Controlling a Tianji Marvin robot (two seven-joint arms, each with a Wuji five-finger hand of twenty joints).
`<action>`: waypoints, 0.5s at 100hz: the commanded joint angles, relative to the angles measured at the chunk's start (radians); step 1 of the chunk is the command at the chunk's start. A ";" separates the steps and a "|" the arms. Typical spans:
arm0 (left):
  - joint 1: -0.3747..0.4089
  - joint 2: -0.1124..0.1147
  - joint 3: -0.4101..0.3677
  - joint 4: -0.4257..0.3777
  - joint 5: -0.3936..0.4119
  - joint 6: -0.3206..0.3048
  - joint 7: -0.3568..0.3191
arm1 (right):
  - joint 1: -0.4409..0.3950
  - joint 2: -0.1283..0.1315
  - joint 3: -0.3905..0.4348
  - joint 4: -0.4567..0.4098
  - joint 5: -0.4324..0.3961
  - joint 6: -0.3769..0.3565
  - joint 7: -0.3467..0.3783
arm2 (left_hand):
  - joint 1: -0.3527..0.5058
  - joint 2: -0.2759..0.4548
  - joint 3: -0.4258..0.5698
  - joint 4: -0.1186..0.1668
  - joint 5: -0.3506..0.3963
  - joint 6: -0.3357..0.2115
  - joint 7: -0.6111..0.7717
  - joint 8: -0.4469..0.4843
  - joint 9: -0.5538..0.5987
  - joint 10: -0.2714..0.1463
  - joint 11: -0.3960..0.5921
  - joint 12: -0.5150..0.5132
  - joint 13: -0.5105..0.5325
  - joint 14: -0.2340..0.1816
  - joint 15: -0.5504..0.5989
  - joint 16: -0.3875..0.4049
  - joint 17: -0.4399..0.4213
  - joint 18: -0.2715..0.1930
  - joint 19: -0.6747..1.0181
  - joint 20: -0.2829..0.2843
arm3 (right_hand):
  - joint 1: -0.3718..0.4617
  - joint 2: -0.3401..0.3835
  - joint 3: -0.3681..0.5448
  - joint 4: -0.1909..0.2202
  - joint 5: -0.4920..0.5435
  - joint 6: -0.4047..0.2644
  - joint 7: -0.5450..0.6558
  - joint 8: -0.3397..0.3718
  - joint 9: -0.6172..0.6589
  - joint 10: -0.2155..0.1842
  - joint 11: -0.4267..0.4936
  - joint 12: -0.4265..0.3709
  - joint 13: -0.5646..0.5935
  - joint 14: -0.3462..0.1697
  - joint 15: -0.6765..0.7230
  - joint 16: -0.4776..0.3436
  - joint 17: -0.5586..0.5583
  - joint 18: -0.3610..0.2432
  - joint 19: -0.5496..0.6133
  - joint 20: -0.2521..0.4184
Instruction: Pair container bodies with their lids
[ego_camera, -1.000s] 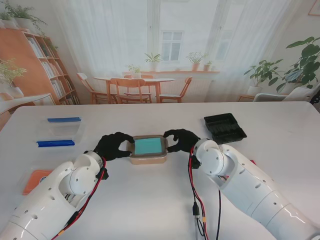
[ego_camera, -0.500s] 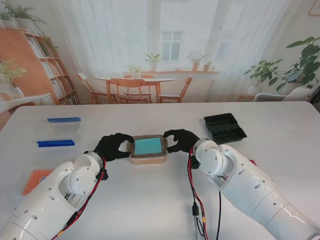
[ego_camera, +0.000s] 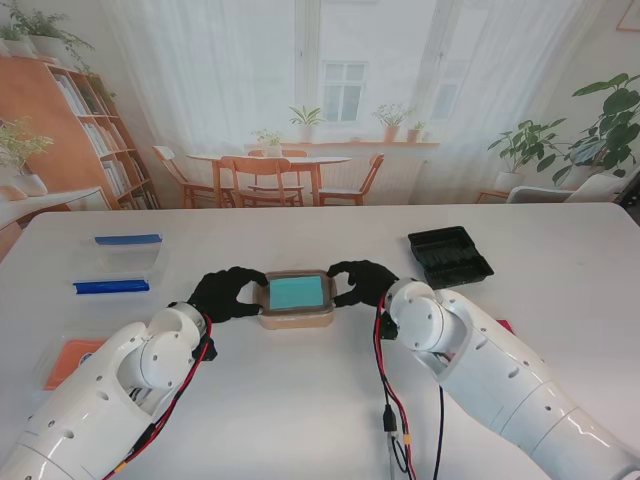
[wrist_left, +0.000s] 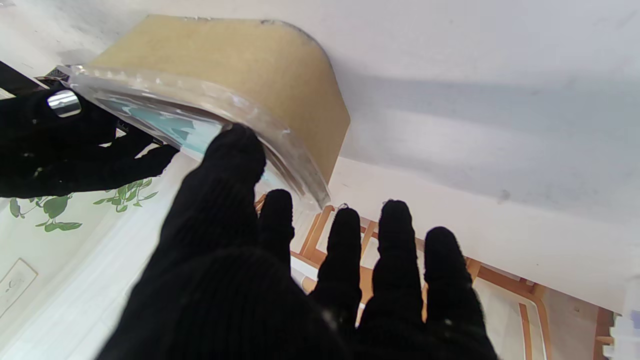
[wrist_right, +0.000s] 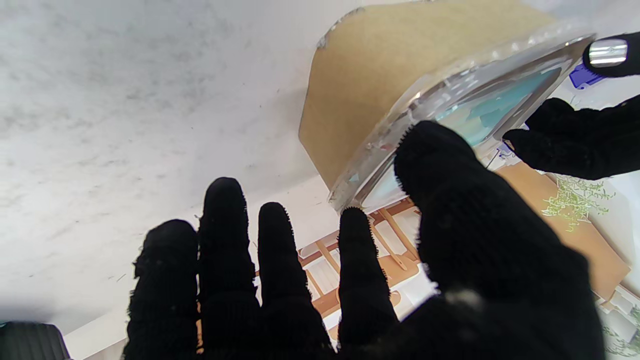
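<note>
Stand view, looking down on a white table (ego_camera: 320, 400): a tan rectangular container (ego_camera: 296, 318) sits near the middle, capped by a clear plastic lid (ego_camera: 297, 292) through which a teal surface shows; what that teal thing is cannot be told. The left hand (ego_camera: 226, 292), in a black glove, is at the container's left end, and the right hand (ego_camera: 362, 281), also gloved, at its right end. In each wrist view the thumb (wrist_left: 235, 155) presses on the lid's rim while the other four fingers (wrist_right: 272, 240) are straight and spread beside the box, so each hand has its end of the box between thumb and forefinger. Farther left lies a clear container with blue edges (ego_camera: 120, 264), apparently empty. An orange flat item (ego_camera: 72, 358) lies at the left edge nearer to me. A black tray (ego_camera: 450, 255), empty, sits to the right.
</note>
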 joint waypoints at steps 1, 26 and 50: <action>0.004 -0.001 0.004 0.003 -0.004 0.004 -0.005 | -0.004 -0.002 -0.001 0.005 0.004 0.007 0.017 | 0.006 -0.007 0.005 0.005 -0.033 -0.020 -0.008 -0.009 -0.029 -0.034 -0.017 -0.005 -0.040 -0.024 -0.010 -0.015 -0.021 -0.036 -0.025 0.023 | -0.009 -0.021 -0.008 0.001 -0.012 0.024 0.010 0.016 -0.036 -0.002 0.012 0.018 -0.024 -0.024 0.026 0.016 -0.007 -0.031 0.039 0.028; 0.000 0.000 0.008 0.003 -0.008 0.013 -0.015 | -0.010 -0.003 -0.001 0.010 -0.006 0.004 0.002 | 0.011 -0.010 0.002 0.006 -0.037 -0.018 -0.011 -0.010 -0.030 -0.033 -0.022 -0.004 -0.041 -0.024 -0.011 -0.015 -0.021 -0.037 -0.033 0.031 | -0.006 -0.018 -0.007 0.002 -0.019 0.023 0.008 0.018 -0.048 -0.006 0.014 0.020 -0.032 -0.030 0.025 0.015 -0.011 -0.033 0.037 0.029; -0.001 0.000 0.011 0.004 -0.009 0.018 -0.017 | -0.016 -0.006 -0.004 0.015 -0.017 0.001 -0.018 | 0.011 -0.011 0.001 0.008 -0.039 -0.019 -0.011 -0.010 -0.030 -0.033 -0.025 -0.003 -0.041 -0.024 -0.012 -0.014 -0.020 -0.037 -0.038 0.037 | -0.004 -0.015 -0.008 0.003 -0.025 0.019 0.012 0.022 -0.059 -0.007 0.024 0.023 -0.039 -0.033 0.030 0.015 -0.013 -0.035 0.036 0.031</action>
